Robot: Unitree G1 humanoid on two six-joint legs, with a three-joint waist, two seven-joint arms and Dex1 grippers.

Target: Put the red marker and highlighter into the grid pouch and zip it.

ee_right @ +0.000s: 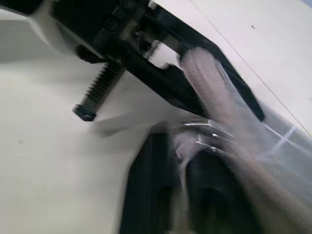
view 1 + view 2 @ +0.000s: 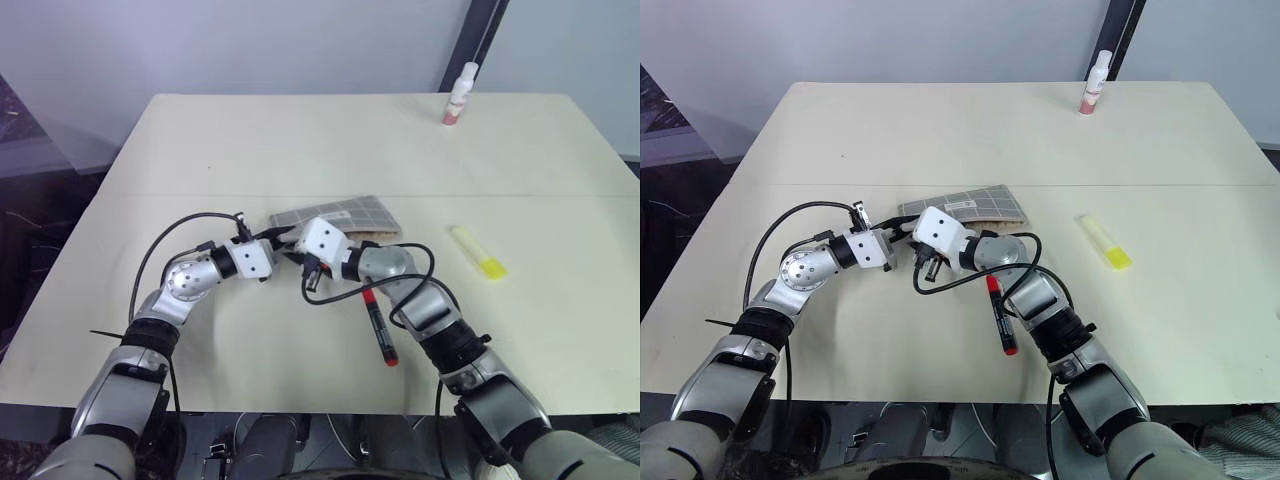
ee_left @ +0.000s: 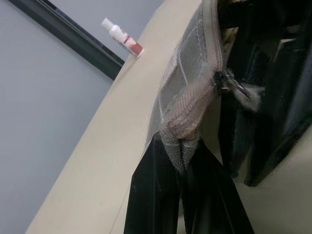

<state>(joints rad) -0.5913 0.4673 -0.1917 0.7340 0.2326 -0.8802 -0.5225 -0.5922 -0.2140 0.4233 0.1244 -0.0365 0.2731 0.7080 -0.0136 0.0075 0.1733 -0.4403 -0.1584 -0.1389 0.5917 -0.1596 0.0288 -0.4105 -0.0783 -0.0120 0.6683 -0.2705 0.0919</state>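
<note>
The grid pouch (image 2: 340, 218) is found near the middle of the counter (image 2: 300, 140), held up at one corner, with its long axis across the robot's front. Its near-left corner is pinched between the closed fingers of the left claw (image 3: 183, 146), where folded fabric and the end of the zipper band are seen clamped. The zipper pull (image 3: 226, 83) is seen just beyond that corner, along the pouch's edge. The right claw (image 1: 183, 146) is brought right up against the same end, its fingers set a little apart around the metal pull; whether the pull is actually gripped cannot be told, since that view is smeared.

The red marker (image 2: 378, 325) is left on the counter just in front of the pouch, partly under the right forearm, with its long axis running toward the robot. The highlighter (image 2: 477, 251) lies well to the right of the pouch, its axis slanted. Neither has been put inside. A white-and-pink bottle (image 2: 459, 95) stands at the far edge of the counter.

The coming move is judged to turn on the pull: it sits directly ahead of the right claw, and the zipper runs away from the held corner toward the right, so the pull would be drawn along that line while the left claw anchors the fabric.
</note>
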